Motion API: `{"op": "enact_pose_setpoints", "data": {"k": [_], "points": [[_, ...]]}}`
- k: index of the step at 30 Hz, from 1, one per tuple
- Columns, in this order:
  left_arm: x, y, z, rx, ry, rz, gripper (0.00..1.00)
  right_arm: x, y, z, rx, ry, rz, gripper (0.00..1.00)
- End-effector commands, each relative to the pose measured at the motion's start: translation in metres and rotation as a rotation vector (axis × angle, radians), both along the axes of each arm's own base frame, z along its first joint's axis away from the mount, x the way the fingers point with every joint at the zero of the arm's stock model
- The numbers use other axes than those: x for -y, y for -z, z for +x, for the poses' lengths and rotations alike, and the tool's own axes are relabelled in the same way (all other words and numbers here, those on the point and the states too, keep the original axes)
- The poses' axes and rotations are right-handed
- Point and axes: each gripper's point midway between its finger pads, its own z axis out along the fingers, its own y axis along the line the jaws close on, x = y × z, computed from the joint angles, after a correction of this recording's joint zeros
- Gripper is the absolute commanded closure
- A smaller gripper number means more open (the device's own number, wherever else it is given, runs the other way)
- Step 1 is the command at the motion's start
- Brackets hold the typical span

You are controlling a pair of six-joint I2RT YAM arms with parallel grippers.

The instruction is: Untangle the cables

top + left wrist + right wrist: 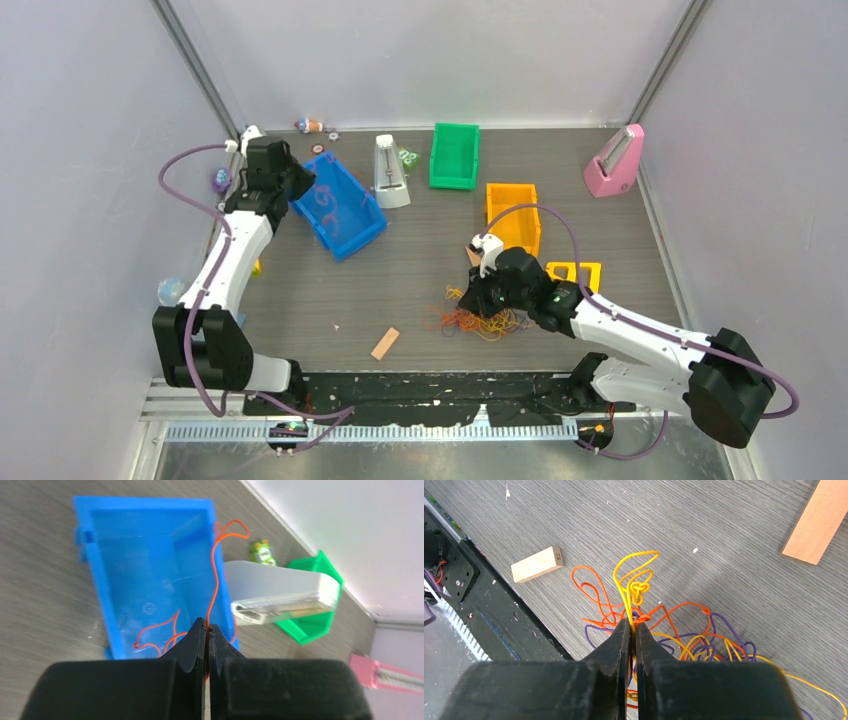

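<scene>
Over the blue bin (150,502), left gripper (206,630) is pinched tight on one orange cable (214,565) that trails across the bin wall, with more orange loops inside. Right gripper (633,628) is clamped on a yellow cable (639,589) at the edge of the cable tangle (480,322). The tangle is orange, yellow and purple, on the table (724,525) front centre, with a wooden block (537,564) nearby.

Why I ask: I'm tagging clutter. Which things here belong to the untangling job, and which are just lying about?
Job: tangle; orange strand in left gripper; yellow strand in right gripper; blue bin, holding orange strands.
Lying about: green bin; orange bin; pink metronome; white metronome; wood block; tan strip.
</scene>
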Motion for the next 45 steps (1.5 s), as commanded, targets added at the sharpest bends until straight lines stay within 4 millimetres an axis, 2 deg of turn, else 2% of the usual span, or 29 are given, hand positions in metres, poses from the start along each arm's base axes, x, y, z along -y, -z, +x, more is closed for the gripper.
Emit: {"op": "enact_pose_setpoints", "data": {"k": [1,5,10,17,20,25,31,35,40,43,45], "points": [[0.036,-0.087,0.017,0.252,0.226,-0.018,1.0,-0.011,-0.025,0.007,0.057,-0.014,0.067,0.95],[0.047,-0.129,0.013,0.344,0.28,-0.017,1.0,-0.013,-0.026,0.006,0.054,-0.019,0.076,0.95],[0.043,-0.17,0.003,0.408,0.264,-0.004,1.0,-0.014,-0.024,0.005,0.048,-0.025,0.077,0.95],[0.035,-0.208,-0.013,0.473,0.226,0.008,1.0,-0.015,-0.025,0.005,0.048,-0.03,0.079,0.95],[0.029,-0.212,-0.016,0.458,0.205,0.034,1.0,-0.015,-0.025,0.005,0.048,-0.031,0.081,0.95],[0.019,-0.208,-0.02,0.448,0.164,0.039,1.0,-0.015,-0.024,0.004,0.044,-0.032,0.081,0.94],[0.0,-0.188,-0.022,0.378,0.083,0.081,1.0,-0.014,-0.023,0.003,0.041,-0.032,0.081,0.95],[-0.01,-0.156,-0.023,0.315,0.023,0.086,1.0,-0.014,-0.022,0.003,0.04,-0.029,0.08,0.95],[-0.008,-0.117,-0.015,0.253,0.013,0.05,1.0,-0.014,-0.022,0.002,0.039,-0.032,0.079,0.95],[-0.013,-0.101,-0.013,0.196,-0.014,0.06,1.0,-0.014,-0.023,0.003,0.04,-0.031,0.079,0.95],[-0.026,-0.093,-0.017,0.147,-0.081,0.084,1.0,-0.013,-0.022,0.003,0.041,-0.03,0.076,0.95]]}}
